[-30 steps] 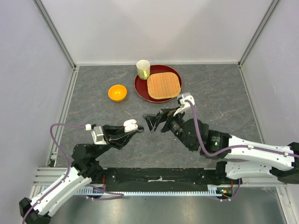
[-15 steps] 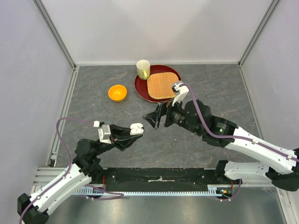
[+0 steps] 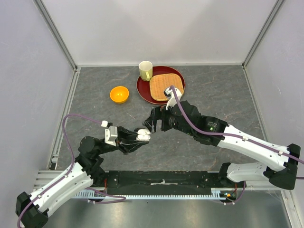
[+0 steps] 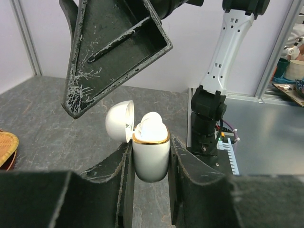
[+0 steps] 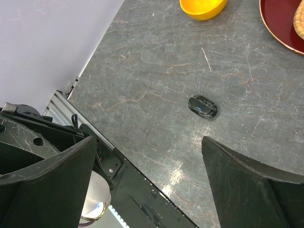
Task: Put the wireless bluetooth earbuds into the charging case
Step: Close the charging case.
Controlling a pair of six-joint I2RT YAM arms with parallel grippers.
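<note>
A glossy white charging case (image 4: 151, 159), egg-rounded and ringed with a thin gold band at its mouth, is pinched upright between the two black, scuffed fingers (image 4: 113, 183) of the left pincer (image 4: 151, 148), which is pressed onto its sides. Its domed lid (image 4: 119, 121) is hinged back and open. Smooth white earbuds (image 4: 151, 127) are seen seated in the mouth of the case, their rounded tops standing above the gold rim.

The left arm is reached from its base at the near left towards the middle of the desk (image 3: 223, 90), with the case (image 3: 142, 135) held above the grey, veined, stone-like surface. The right arm is stretched from the near right across to the middle, bent at the elbow, and its pincer (image 3: 154, 122) is brought just beside and above the case. The right pincer (image 5: 148, 142) is spread wide, nothing being held between its angular, scratched black fingers (image 5: 47, 173).

On the desk below the right pincer, a small shiny black object (image 5: 203, 106), oval and rounded, is seen lying alone.

Further back, a smooth orange bowl (image 3: 119, 94) is set well apart from the arms. Beside it lies a round dark red plate (image 3: 145, 90) bearing a square woven mat (image 3: 166, 86) of straw-like texture and a pale cylindrical cup (image 3: 146, 70).
</note>
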